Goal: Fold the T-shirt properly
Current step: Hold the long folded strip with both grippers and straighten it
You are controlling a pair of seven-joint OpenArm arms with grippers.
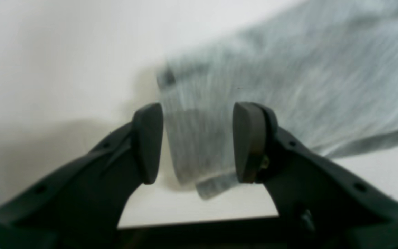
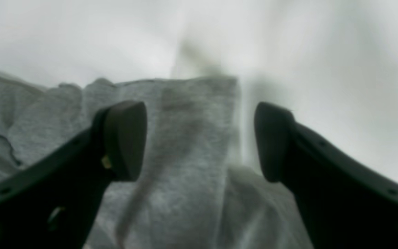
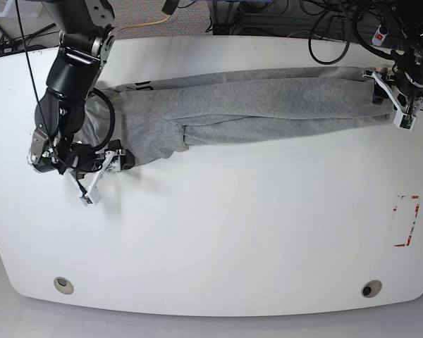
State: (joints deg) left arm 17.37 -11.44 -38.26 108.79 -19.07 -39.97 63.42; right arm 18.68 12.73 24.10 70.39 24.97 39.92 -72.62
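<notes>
Both tools stand open, gripping nothing — the left tool straddles one end of the T-shirt, the right tool straddles the other. Stretched into a long band across the far side of the desk, it looks readied for a fold. No containers in view.

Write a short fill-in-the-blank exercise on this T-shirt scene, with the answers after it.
1. The T-shirt lies stretched in a long band across the far part of the white ____.
2. The right gripper has its jaws ____.
3. The shirt's colour is ____.
4. In the left wrist view, cloth shows between the left gripper's ____.

Answers: table; open; grey; jaws
</notes>
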